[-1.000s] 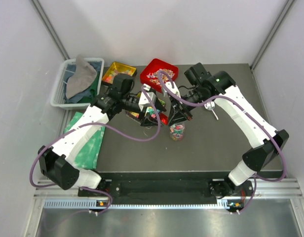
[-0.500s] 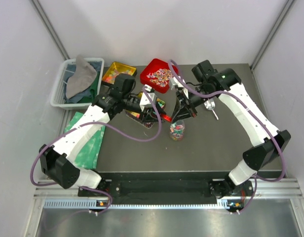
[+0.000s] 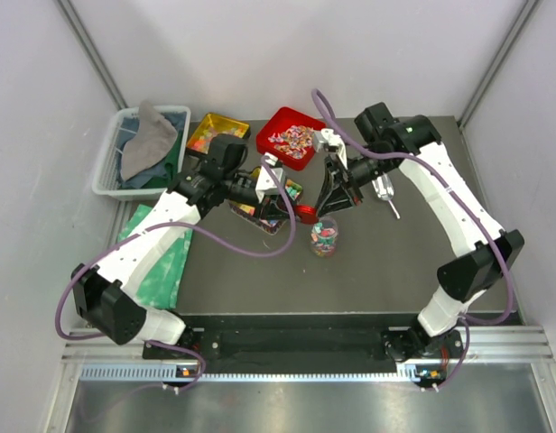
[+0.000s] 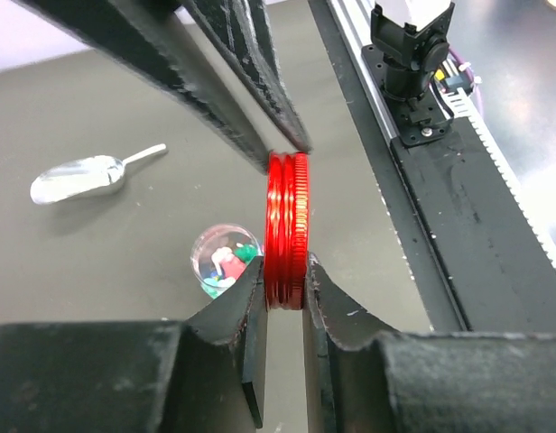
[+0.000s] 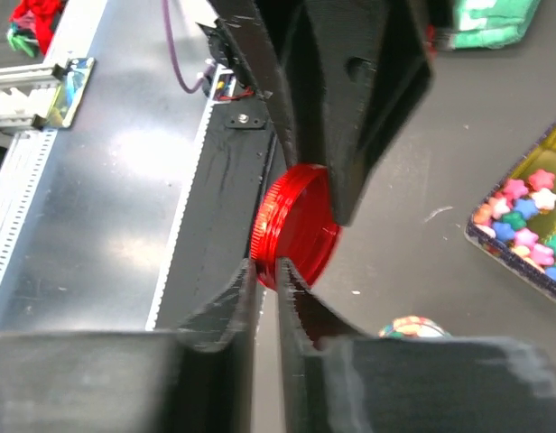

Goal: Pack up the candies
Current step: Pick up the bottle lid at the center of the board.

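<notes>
Plainly, the fingers of the left gripper [image 4: 285, 271] pinch a red lid [image 4: 287, 212] across its thickness, held on edge well above the height of the small clear jar [image 3: 323, 237]. The right gripper [image 5: 264, 271] has its fingers almost together at the lid's rim; whether they nip it, I cannot tell. Some candies [image 4: 226, 266] lie in the jar, more in a red tray [image 3: 264, 142] well behind the jar. They look tiny, light and ready to roll, so I judge the metal scoop [image 4: 79, 178], right of the jar, better than pinching. No writing is readable.
</notes>
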`<move>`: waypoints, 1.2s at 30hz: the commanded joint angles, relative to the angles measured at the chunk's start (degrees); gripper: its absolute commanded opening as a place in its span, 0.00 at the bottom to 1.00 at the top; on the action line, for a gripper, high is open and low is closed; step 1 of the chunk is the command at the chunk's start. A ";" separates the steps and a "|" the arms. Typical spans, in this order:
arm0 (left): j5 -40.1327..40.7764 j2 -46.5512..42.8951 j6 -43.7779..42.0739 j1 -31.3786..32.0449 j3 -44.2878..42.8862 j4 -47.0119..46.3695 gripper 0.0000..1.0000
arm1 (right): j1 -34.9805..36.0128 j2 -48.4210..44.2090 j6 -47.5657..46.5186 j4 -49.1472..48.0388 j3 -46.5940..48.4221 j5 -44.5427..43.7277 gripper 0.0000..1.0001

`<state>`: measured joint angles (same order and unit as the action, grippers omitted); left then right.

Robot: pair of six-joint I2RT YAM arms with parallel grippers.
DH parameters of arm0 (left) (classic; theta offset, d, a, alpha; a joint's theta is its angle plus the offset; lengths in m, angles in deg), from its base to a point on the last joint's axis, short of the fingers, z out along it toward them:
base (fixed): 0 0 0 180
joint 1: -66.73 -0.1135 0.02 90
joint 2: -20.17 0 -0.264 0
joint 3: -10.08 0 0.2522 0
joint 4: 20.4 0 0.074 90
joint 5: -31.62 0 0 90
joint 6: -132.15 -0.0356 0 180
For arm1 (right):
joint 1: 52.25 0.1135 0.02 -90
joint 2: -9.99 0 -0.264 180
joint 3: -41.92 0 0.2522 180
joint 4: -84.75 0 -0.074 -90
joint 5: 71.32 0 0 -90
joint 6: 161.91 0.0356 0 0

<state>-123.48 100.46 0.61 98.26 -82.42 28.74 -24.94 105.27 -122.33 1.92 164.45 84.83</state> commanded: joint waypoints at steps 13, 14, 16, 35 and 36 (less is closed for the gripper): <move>-1.61 1.97 30.85 -0.50 3.32 -22.26 0.00 | -1.06 -23.80 17.81 -31.98 -21.11 -35.94 0.69; -1.78 3.19 33.17 -1.46 3.68 -26.02 0.00 | 0.62 -28.79 17.72 -34.87 -26.54 -39.48 0.73; -2.74 4.95 40.70 -2.26 3.51 -29.03 0.00 | 4.31 -32.69 17.19 -40.69 -31.14 -47.03 0.79; -11.63 23.68 80.65 -3.41 -0.97 -57.96 0.00 | 19.89 -30.69 8.58 -53.61 -39.95 -73.00 0.93; -11.98 23.94 81.00 -3.32 -1.15 -57.96 0.00 | 19.97 -30.51 8.66 -53.88 -39.87 -73.27 0.93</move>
<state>-132.59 123.98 76.54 94.32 -80.52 -22.63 -6.10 74.56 -112.27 -46.21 123.86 16.66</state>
